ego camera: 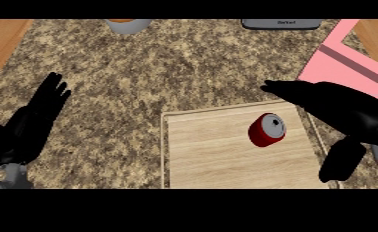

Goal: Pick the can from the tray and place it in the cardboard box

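A tray point(221, 151) is set on the counter point(170, 66) at the near right. A can point(266, 130) stands upright on the tray, toward the tray's far right part. The right hand point(332, 108) is held over the tray's right edge, just right of the can. A box point(347, 58) is found at the far right, behind the tray. The left hand point(33, 118) is seen at the near left edge, well apart from the tray. Two objects are cut off at the far edge: a container point(129, 25) left of centre and a flat device point(280, 24) to its right.
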